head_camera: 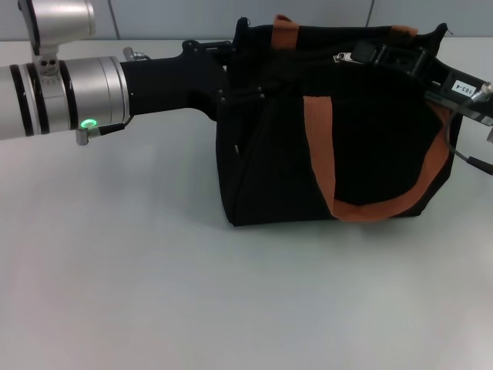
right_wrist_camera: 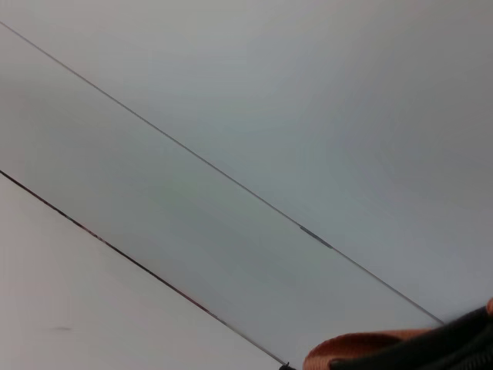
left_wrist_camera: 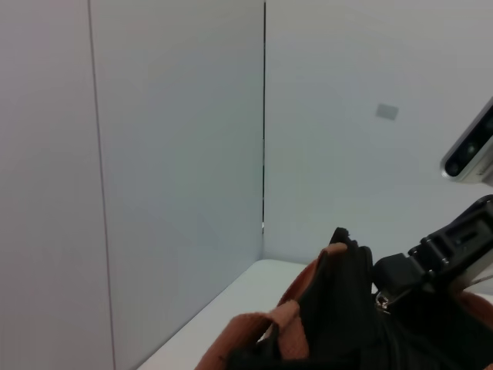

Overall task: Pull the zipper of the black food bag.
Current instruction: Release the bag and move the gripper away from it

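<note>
Head view — zipper [head_camera: 343, 56] just beside right gripper [head_camera: 368, 55].

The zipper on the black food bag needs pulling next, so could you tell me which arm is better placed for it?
The right arm, most likely. The right gripper sits on the black food bag's top edge, right beside the silver zipper. The left gripper is at the bag's left end, apparently bracing it, farther from the pull.

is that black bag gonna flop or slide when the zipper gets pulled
The black food bag looks like soft fabric with creased sides, so its top edge will probably buckle rather than stay stiff. The left hand at its end likely braces it against sliding. The zipper is small and probably slips easily.
</note>
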Robot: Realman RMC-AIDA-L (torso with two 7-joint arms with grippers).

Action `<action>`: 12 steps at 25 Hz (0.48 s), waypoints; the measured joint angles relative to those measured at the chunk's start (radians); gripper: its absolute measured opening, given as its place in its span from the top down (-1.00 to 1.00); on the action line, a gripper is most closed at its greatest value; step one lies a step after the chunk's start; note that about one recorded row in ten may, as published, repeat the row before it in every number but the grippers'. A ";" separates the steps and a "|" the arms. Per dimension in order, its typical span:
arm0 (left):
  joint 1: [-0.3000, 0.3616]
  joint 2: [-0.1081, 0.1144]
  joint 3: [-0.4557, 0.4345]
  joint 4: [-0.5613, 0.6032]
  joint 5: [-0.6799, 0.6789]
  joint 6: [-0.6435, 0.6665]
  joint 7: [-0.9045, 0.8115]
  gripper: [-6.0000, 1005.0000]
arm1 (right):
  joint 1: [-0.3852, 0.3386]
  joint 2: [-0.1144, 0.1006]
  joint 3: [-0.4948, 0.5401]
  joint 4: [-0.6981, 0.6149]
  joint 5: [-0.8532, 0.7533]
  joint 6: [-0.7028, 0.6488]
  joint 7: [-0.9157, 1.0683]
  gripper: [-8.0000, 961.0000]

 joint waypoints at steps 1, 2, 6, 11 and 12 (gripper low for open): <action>-0.002 0.000 0.000 0.001 0.004 -0.002 -0.002 -0.25 | 0.000 0.000 0.000 0.000 0.000 0.000 0.000 0.99; -0.003 0.000 0.000 0.001 0.007 -0.002 0.000 -0.22 | 0.000 0.000 0.000 0.000 0.000 0.000 -0.001 0.99; 0.004 -0.002 -0.001 0.005 0.002 0.004 0.030 -0.09 | 0.001 0.000 0.001 0.000 0.001 0.001 -0.004 0.99; 0.007 -0.004 0.000 0.006 0.002 0.004 0.060 0.11 | 0.002 0.000 0.001 0.000 0.001 0.001 -0.006 0.99; 0.006 -0.004 0.000 0.005 0.004 0.004 0.061 0.16 | 0.002 0.000 0.001 0.000 0.001 0.001 -0.006 0.99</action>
